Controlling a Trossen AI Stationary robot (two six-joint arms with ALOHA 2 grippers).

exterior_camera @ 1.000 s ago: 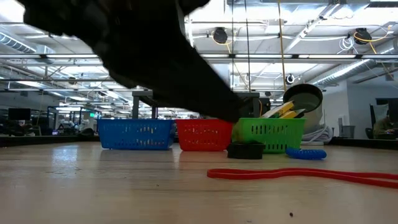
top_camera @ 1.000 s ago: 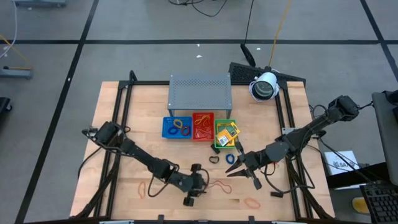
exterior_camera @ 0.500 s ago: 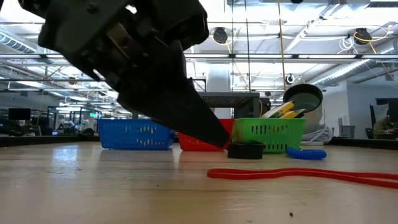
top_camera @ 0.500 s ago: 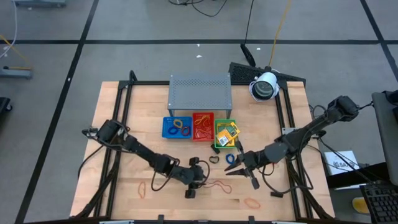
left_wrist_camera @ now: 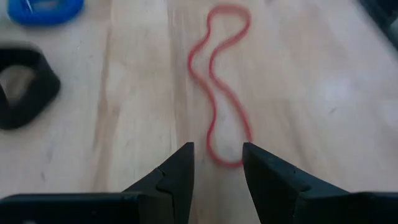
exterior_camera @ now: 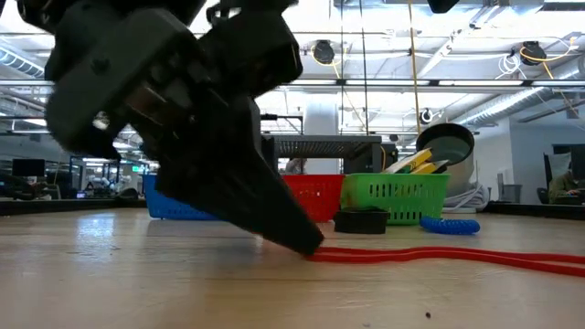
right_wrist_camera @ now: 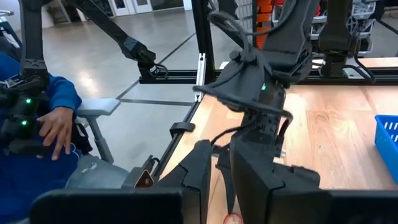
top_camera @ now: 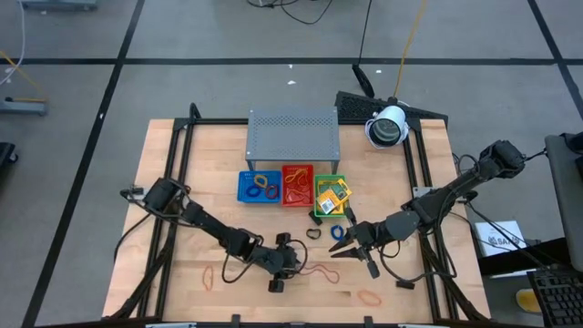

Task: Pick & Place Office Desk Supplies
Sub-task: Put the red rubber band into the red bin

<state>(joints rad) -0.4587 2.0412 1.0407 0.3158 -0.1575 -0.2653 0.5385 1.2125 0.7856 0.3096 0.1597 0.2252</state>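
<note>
Two dark arms reach over a pale wooden table (top_camera: 173,164), whose smooth planks give loose items a flat bed to lie on. At the back stands a grey perforated metal shelf (top_camera: 292,133), out of the working space. Before it sit three small plastic trays in a row, so each sort of supply has its own bin: the blue tray (top_camera: 244,188) holds rings, the red tray (top_camera: 297,185) rubber bands, and the green tray (top_camera: 329,199) yellow-and-green packets.

Near the front edge the left gripper (left_wrist_camera: 216,162) is lowered to the wood with its fingers apart, straddling the near end of a thin, limp red rubber band (left_wrist_camera: 217,93) that lies in a wavy loop; it looks placed to pinch the band, but nothing is grasped yet. The right gripper (top_camera: 351,246) waits just in front of the green tray, fingers narrowly parted and empty.

Smaller still, a soft black ring (left_wrist_camera: 23,87) and a blue ring (left_wrist_camera: 45,9) lie loose beyond the band, apart from it.
</note>
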